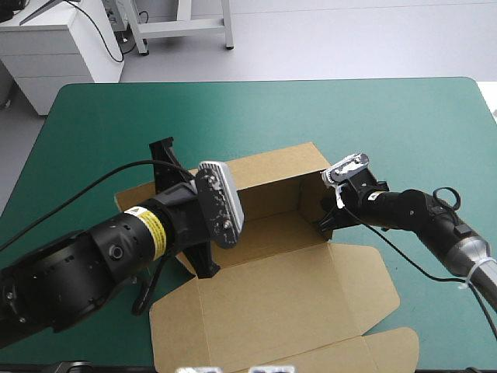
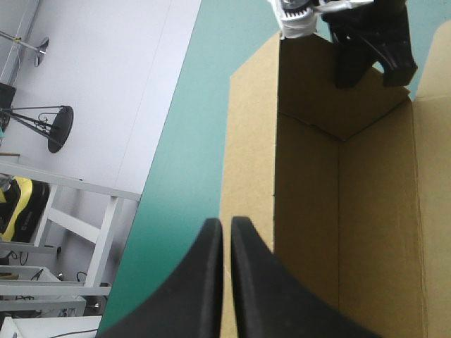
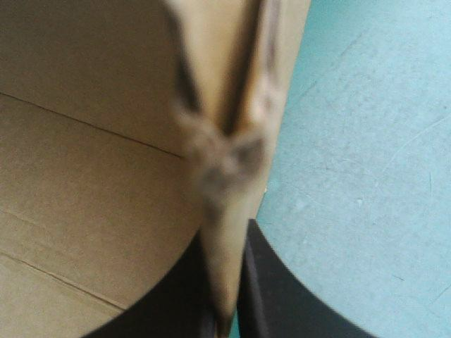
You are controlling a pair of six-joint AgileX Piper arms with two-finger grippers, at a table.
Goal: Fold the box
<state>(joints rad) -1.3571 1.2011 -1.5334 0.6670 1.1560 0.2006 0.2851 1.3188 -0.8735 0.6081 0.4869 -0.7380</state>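
One claw was clamped on the box [image 1: 268,229], board between black fingers [image 3: 282,310]: my right claw [image 3: 229,282] on the right end wall; my left claw was shut and empty, high above the box. I recorded the box mid-table, long axis left to right, walls raised, lid [image 1: 287,311] flat toward the near edge. Teal-green cover [image 1: 233,116] lay bare beyond the far wall and at right.

Flat teal-green table cover [image 1: 373,116]
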